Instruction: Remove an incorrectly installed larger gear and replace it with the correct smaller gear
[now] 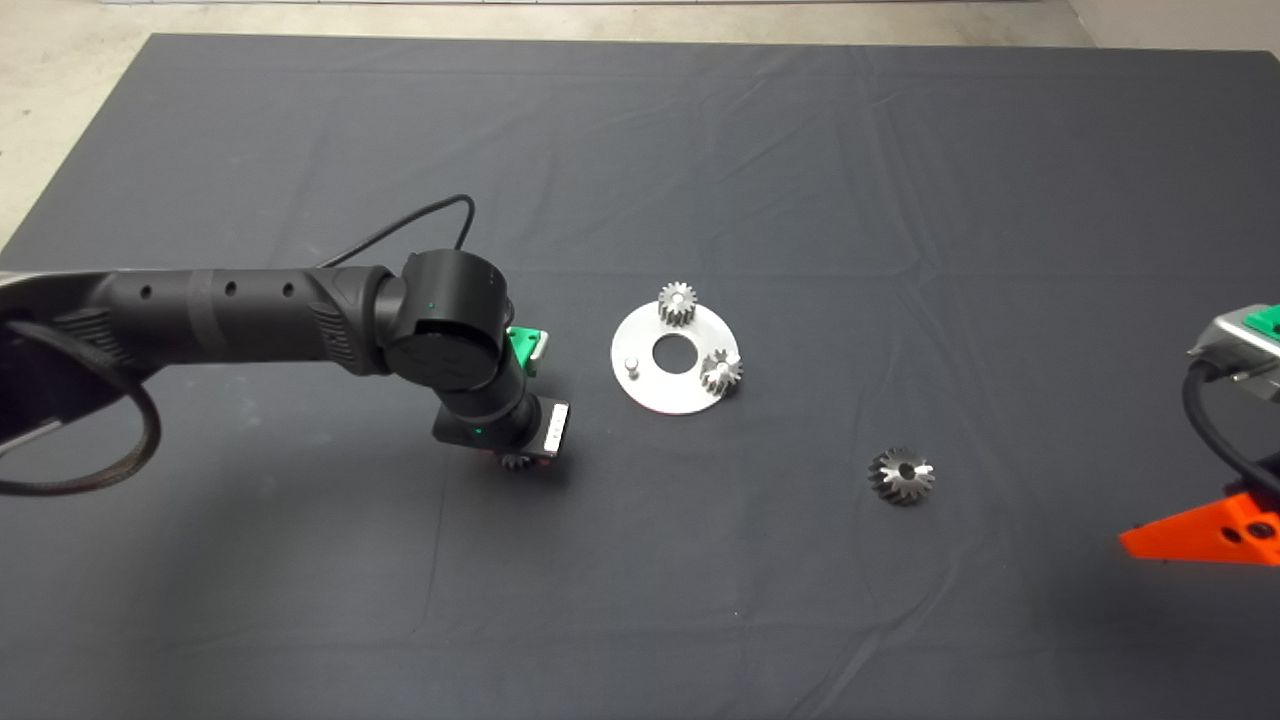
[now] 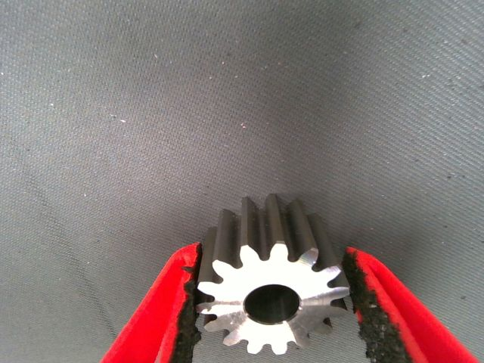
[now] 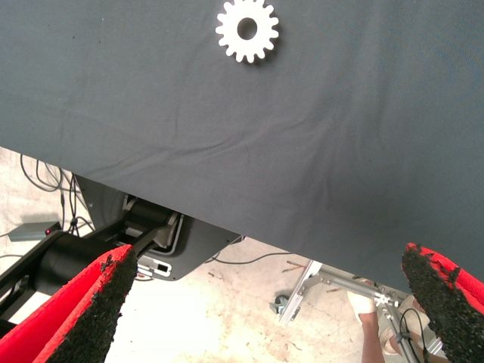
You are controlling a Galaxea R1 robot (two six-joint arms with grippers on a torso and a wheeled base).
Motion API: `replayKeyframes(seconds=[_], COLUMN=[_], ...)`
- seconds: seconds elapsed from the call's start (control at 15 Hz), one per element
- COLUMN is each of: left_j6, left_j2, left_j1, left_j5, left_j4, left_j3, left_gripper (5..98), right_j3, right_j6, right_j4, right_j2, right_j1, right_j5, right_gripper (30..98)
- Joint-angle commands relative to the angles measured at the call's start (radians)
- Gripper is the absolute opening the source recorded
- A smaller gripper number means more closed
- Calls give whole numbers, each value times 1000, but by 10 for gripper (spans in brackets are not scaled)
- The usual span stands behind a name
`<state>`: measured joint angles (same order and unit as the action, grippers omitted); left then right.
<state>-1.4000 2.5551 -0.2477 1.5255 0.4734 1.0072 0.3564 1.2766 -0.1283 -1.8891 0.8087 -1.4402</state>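
My left gripper [image 2: 272, 306] is shut on the smaller gear [image 2: 271, 291], a bright silver spur gear with a round hole, with a black pad pressed on each side. In the head view this gear [image 1: 515, 462] peeks out under the left wrist, left of the round silver plate [image 1: 662, 398]. I cannot tell whether it touches the mat. The plate carries two small silver gears [image 1: 678, 303] [image 1: 721, 372] and one bare peg [image 1: 631, 366]. The larger gear [image 1: 902, 476], dark with flaring teeth, lies alone on the mat to the plate's lower right. My right gripper [image 3: 268, 299] is open and parked at the mat's right edge.
The right gripper's red finger [image 1: 1200, 535] and its cable [image 1: 1215, 430] show at the right edge of the head view. The right wrist view shows a lone gear [image 3: 246, 29] on the mat, the robot's base and the floor beyond the mat's edge, and part of a person [image 3: 370, 329].
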Motion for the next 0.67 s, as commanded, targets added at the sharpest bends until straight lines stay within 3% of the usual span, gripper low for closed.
replayKeyframes(seconds=[0.0,0.6], left_j6=[25,29], left_j2=[6,6], left_j1=[-16,-16], left_j5=[50,48], left_j4=[-41,-41], left_j3=[2,20], left_gripper=[456,378], right_j3=[-4,-4], right_j6=[4,4], right_j4=[-36,-36], right_j2=[1,3], right_j1=[18,18], right_j5=[0,0], right_gripper=[924,924])
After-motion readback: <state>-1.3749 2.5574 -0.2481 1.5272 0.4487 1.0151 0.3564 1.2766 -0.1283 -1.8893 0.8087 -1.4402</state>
